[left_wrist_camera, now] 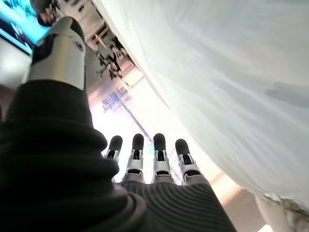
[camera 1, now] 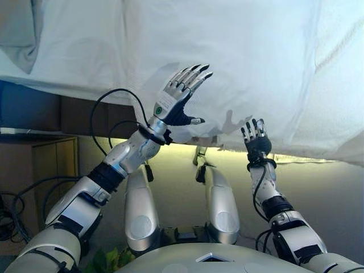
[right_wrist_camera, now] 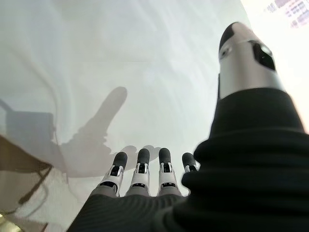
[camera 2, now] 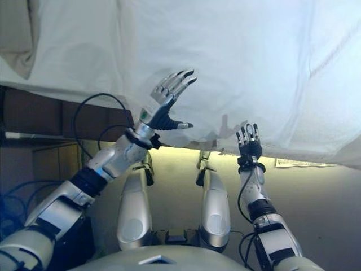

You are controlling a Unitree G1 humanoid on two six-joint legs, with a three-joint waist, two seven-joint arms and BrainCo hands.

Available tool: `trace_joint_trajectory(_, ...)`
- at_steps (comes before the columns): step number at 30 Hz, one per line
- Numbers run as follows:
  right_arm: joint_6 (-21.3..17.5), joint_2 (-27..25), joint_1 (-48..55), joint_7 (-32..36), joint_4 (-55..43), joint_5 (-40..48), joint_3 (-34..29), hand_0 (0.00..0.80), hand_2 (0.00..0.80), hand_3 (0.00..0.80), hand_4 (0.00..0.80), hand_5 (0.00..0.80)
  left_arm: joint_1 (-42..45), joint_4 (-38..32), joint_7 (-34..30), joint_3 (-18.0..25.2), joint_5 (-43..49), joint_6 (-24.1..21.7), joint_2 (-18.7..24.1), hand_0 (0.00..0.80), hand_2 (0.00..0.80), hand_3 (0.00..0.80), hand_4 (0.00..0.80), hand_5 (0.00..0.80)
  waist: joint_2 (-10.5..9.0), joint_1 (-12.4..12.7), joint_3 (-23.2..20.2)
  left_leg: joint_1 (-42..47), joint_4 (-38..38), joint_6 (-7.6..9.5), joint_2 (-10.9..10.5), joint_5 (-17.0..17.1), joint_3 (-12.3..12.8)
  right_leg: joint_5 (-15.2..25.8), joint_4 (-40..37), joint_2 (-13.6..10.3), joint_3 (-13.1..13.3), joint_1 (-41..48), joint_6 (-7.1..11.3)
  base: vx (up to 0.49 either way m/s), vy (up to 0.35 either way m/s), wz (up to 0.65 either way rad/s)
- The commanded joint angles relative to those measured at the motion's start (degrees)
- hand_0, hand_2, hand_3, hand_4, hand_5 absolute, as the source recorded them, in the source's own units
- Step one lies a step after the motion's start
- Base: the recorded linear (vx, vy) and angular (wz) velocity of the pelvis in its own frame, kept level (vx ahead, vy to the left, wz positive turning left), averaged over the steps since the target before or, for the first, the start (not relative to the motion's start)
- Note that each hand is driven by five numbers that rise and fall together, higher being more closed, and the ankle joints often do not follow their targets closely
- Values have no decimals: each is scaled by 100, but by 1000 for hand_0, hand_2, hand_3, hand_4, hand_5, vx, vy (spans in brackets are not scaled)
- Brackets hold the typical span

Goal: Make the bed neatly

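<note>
- A white sheet [camera 1: 244,68] covers the bed and fills the upper part of both eye views; its edge hangs over the near side of the bed, ending in a lower hem that runs across just above the pale floor.
- A grey-white fold of bedding [camera 1: 23,34] lies at the upper left corner of the sheet, seen only in the eye views.
- The left hand [camera 1: 181,94] is raised in front of the hanging sheet, fingers straight and spread, thumb out to the side; it holds nothing. Whether it touches the cloth cannot be told.
- The left wrist view shows those fingers [left_wrist_camera: 159,150] straight in a row, with the sheet [left_wrist_camera: 231,82] beside them and apart from the tips.
- The right hand [camera 1: 256,139] stands lower, near the sheet's lower hem, fingers straight and pointing up, empty.
- The right wrist view shows the hands' shadows on the cloth [right_wrist_camera: 96,72] past the straight fingertips [right_wrist_camera: 143,157].
- Below the sheet at the left, the eye views show the dark bed frame [camera 1: 34,108] and a wooden cabinet [camera 1: 54,159] under it.
</note>
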Motion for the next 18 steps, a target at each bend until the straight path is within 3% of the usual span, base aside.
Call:
trace_joint_trajectory(1,-215,-430,34,-24,-887,-20,-184,0,0,0,0,0,-342,-101,19,-82,219,298,-240,0,0,0,0,0,134,-186,107,-565,236,-232,246,488,-402,-16,116,-363,26,168,540,-21,91,-22)
trace_joint_trajectory(8,-100,-609,259,11,-1346,-296,-326,0,0,0,0,0,-373,59,-19,-79,-49,433,-203,0,0,0,0,0,137,-455,107,-840,438,-139,248,407,-215,-103,535,-368,289,-415,525,3,87,-15)
trace_joint_trajectory(18,-160,-786,407,112,-1964,-46,-435,0,0,0,0,0,-548,453,917,120,1223,1068,45,0,0,0,0,0,65,-612,107,-1320,707,-129,334,195,-232,-329,1024,-310,544,-1162,578,13,2,-6)
